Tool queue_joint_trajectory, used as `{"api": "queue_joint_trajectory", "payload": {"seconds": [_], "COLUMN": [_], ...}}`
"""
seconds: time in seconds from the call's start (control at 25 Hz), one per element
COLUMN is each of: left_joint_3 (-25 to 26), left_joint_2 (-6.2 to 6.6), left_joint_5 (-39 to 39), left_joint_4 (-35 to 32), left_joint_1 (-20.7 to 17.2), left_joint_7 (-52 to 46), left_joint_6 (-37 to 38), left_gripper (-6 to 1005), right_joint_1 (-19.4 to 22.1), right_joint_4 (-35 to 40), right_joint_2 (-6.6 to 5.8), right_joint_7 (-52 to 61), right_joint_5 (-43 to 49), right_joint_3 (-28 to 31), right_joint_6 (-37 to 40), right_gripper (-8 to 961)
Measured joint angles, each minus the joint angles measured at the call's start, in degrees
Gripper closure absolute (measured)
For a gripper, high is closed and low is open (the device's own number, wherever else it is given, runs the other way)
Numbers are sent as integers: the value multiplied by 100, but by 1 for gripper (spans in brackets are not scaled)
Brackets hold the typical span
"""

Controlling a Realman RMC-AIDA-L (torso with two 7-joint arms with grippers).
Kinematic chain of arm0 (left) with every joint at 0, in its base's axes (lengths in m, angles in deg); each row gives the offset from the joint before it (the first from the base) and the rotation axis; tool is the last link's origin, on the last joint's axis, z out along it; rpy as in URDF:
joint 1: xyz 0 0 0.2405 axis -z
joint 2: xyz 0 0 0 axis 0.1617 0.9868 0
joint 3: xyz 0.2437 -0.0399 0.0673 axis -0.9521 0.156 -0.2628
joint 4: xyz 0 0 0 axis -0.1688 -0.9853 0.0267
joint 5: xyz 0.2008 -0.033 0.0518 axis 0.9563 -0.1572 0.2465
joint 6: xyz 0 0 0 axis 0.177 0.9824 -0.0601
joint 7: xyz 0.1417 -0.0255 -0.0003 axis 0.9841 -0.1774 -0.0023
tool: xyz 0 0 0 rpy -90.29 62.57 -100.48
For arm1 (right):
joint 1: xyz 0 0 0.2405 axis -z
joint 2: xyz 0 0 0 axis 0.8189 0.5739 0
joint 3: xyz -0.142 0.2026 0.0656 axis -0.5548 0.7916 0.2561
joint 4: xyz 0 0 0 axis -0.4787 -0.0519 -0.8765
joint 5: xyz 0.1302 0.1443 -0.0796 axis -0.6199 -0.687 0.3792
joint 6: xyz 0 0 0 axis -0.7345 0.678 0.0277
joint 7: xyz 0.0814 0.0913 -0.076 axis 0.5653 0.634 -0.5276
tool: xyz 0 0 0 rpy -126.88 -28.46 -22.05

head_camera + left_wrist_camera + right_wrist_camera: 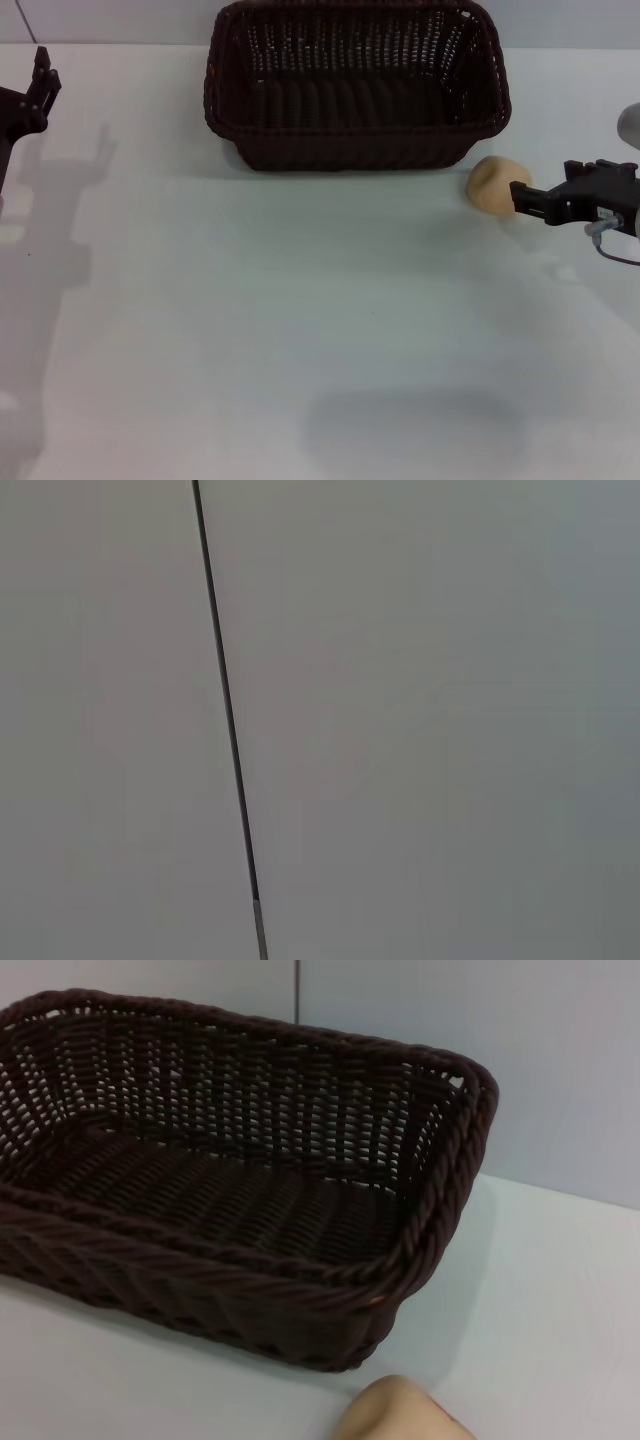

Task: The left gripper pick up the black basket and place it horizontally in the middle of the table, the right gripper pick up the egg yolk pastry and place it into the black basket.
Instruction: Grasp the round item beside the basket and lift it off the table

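Note:
The black basket point(350, 150) lies lengthwise at the far middle of the white table point(250, 330), empty; its woven wall and braided rim point(250, 1270) fill the right wrist view. The egg yolk pastry point(493, 185) rests on the table just off the basket's front right corner, and its pale top edge point(400, 1415) shows in the right wrist view. My right gripper point(520, 200) reaches in from the right and meets the pastry's right side. My left gripper point(42, 75) hangs at the far left edge, well apart from the basket.
The left wrist view shows only a plain grey wall with a thin dark seam point(225, 700). Arm shadows fall on the table's left side point(50, 260). A grey wall stands right behind the basket.

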Motion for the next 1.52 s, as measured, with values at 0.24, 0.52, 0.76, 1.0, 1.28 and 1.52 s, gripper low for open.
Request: {"api": "queue_joint_trajectory", "payload": {"seconds": [0.24,0.52,0.76,1.0,1.28,1.52], "left_joint_3": [-7,-10,-14,-11,-9,-9], "left_joint_2": [-10,-10,-10,-4,2,10], "left_joint_5": [0,0,0,17,36,43], "left_joint_4": [0,0,0,0,0,0], "left_joint_1": [11,10,6,8,18,12], "left_joint_7": [-2,-2,-2,-2,-2,-1], "left_joint_6": [-37,-38,-46,-46,-46,-45], "left_gripper": [187,187,187,187,190,190], "right_joint_1": [-125,-468,-743,-1063,-1274,-1049], "right_joint_4": [-67,-305,-494,-790,-1048,-654], "right_joint_2": [0,0,0,0,0,0], "right_joint_7": [10,8,4,-2,-5,-68], "right_joint_5": [5,26,35,59,62,196], "right_joint_3": [196,431,565,526,529,487], "right_joint_6": [167,416,574,705,844,854], "right_gripper": [225,226,226,225,242,269]}}
